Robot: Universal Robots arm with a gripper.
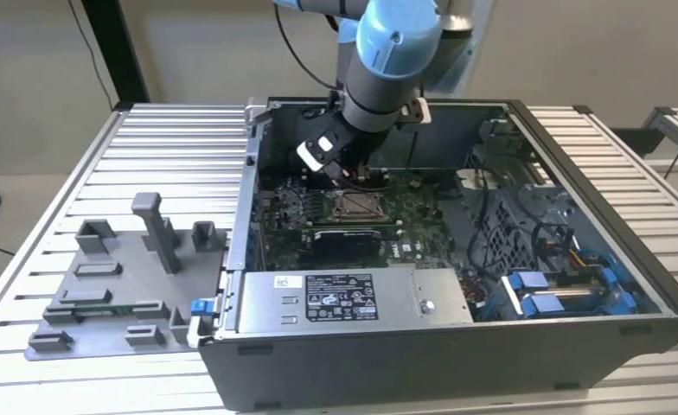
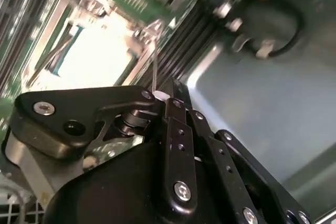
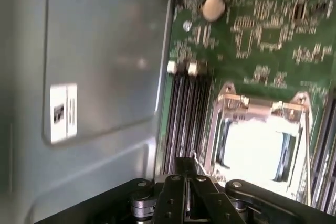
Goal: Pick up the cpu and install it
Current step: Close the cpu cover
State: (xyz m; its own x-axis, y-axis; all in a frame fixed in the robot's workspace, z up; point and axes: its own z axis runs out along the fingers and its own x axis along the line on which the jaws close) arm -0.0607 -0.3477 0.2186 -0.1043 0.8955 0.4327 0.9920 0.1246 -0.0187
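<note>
Gripper (image 3: 185, 165), jaws drawn together, hangs just beside the socket (image 3: 231, 100), at its thin lever (image 2: 155, 72). The cpu (image 3: 254, 148) lies inside the socket, so I'd judge it seated. Latching seems the step in hand, and that calls for gentle pressure on the lever.

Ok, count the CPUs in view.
1. The cpu sits in the metal-framed socket on the motherboard, inside the computer case. Others may be hidden behind the arm.

Case (image 1: 431, 363) and tray (image 1: 97, 303) on slatted table (image 1: 177, 138)
</note>
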